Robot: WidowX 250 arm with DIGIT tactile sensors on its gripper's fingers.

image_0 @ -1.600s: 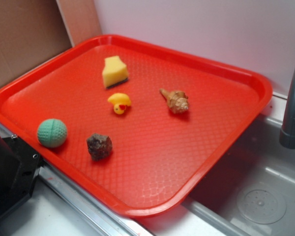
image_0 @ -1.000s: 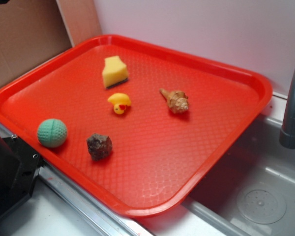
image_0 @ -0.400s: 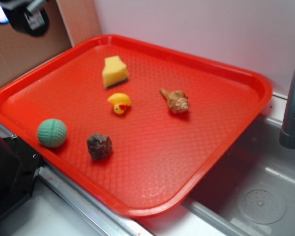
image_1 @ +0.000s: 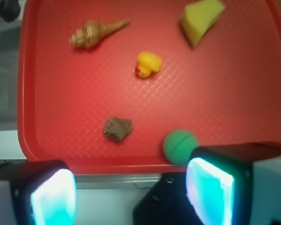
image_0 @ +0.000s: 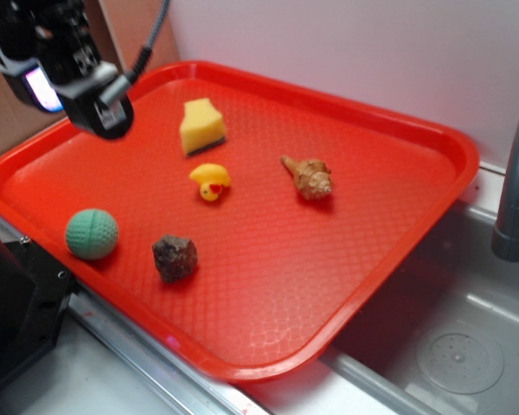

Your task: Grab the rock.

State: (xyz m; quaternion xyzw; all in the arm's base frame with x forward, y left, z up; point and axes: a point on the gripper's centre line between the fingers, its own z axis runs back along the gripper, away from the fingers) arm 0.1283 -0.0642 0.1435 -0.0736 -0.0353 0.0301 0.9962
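The rock (image_0: pixel 175 258) (image_1: pixel 117 128), a small dark brown, rough, angular lump with reddish-grey mottling, lies untouched in the lower left of the frame.

Below me I see a red tray (image_0: pixel 398 251) carrying a green textured ball (image_0: pixel 92 233) near its front rim, a small yellow duck (image_0: pixel 211 181) toward the middle, and a yellow sponge wedge (image_0: pixel 201 126) farther back. A tan spiral seashell (image_0: pixel 309 176) lies well apart from the duck. Beside the tray sits a grey sink basin (image_0: pixel 458 346) with a grey faucet (image_0: pixel 517 181) rising at its edge.
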